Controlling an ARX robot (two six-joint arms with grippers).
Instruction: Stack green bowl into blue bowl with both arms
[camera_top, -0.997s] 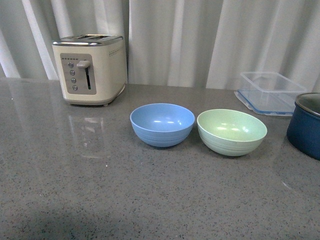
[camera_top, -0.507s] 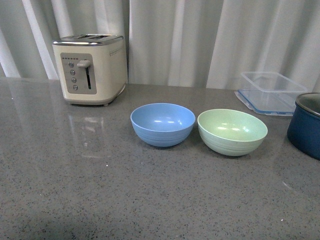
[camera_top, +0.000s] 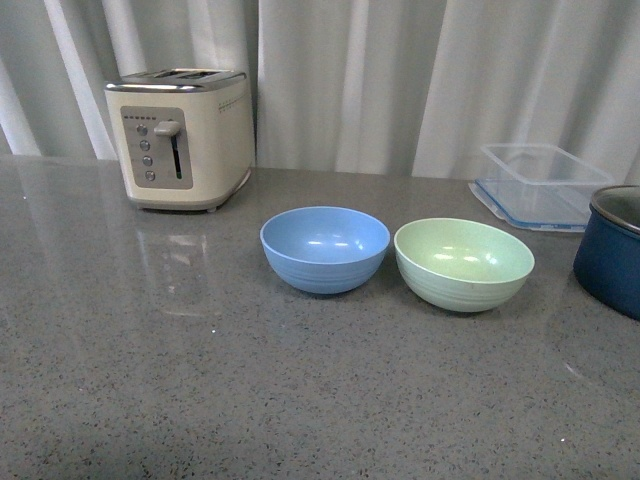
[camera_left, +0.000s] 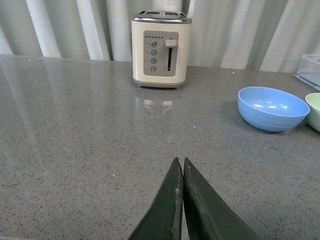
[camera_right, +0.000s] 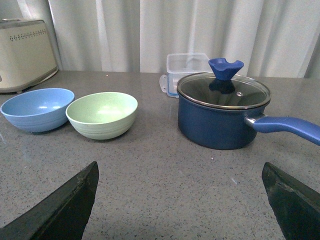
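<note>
The blue bowl (camera_top: 325, 248) and the green bowl (camera_top: 464, 263) stand side by side on the grey counter, almost touching, both upright and empty. Neither arm shows in the front view. In the left wrist view the left gripper (camera_left: 180, 161) is shut and empty above bare counter, with the blue bowl (camera_left: 272, 107) ahead and off to one side. In the right wrist view the right gripper (camera_right: 180, 167) is wide open and empty, its fingers (camera_right: 70, 205) low over the counter, well short of the green bowl (camera_right: 102, 114) and blue bowl (camera_right: 37, 108).
A cream toaster (camera_top: 182, 137) stands at the back left. A clear plastic container (camera_top: 536, 185) sits at the back right. A dark blue lidded pot (camera_right: 224, 110) with a long handle stands right of the green bowl. White curtains hang behind the counter.
</note>
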